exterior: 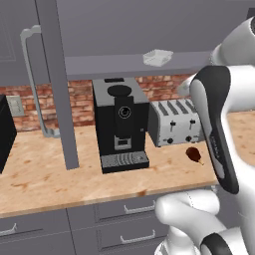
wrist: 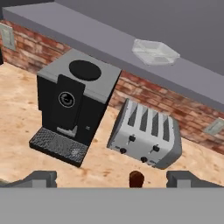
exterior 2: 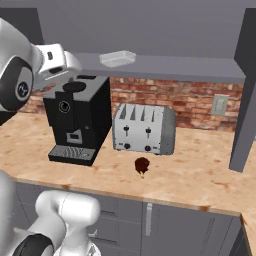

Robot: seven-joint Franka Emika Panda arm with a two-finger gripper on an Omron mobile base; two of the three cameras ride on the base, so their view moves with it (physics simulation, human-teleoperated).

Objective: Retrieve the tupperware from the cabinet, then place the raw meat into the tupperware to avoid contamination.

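With the cabinet (exterior: pixel 60 84) door swung open, the step in hand looks to be fetching the tupperware (wrist: pixel 155 52) from the cabinet shelf (wrist: pixel 87 37). In the hand view the jaws stand wide and empty, their tips low at the frame's bottom; up and to their left stands the black coffee machine (wrist: pixel 74 103), straight above them the silver toaster (wrist: pixel 146 133), and higher, slightly right, the tupperware on the shelf. The raw meat (wrist: pixel 136 178) lies on the counter (wrist: pixel 100 168) between the jaws. A good approach rises over the toaster, squares to the flared rim, and pinches one wall.
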